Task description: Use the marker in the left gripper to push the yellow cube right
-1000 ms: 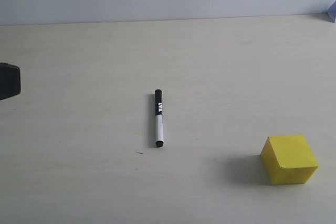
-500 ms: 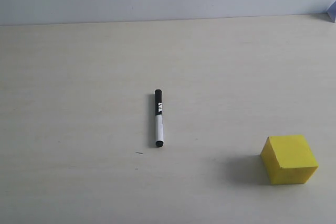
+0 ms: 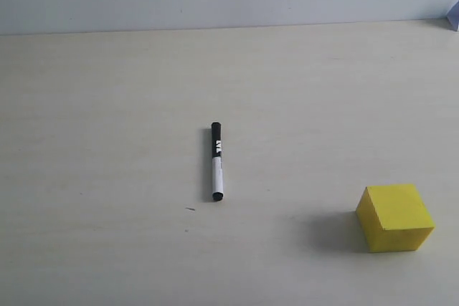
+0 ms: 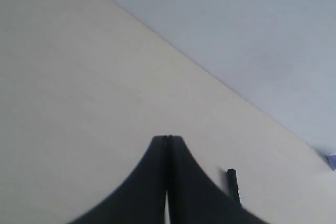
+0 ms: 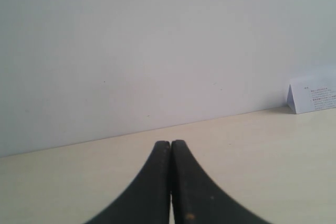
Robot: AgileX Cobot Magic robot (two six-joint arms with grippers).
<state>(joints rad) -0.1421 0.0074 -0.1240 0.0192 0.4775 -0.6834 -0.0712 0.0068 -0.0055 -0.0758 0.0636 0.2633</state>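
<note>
The marker (image 3: pixel 216 161) lies loose on the pale table (image 3: pixel 107 105) near the middle, black cap half pointing away, white barrel half nearer. The yellow cube (image 3: pixel 395 217) sits at the near right, well apart from the marker. No arm shows in the exterior view. In the left wrist view my left gripper (image 4: pixel 168 138) is shut with nothing between its fingers, and the marker's black cap (image 4: pixel 233 183) shows beyond them. My right gripper (image 5: pixel 170 142) is also shut and empty, facing the wall.
A white folded card with print (image 5: pixel 312 97) stands at the table's far edge by the wall, its corner showing at the exterior view's right edge (image 3: pixel 453 16). A small dark speck (image 3: pixel 190 209) marks the table near the marker.
The black arm end at the exterior view's left edge one second ago has withdrawn out of view. Marker and cube have not moved.
</note>
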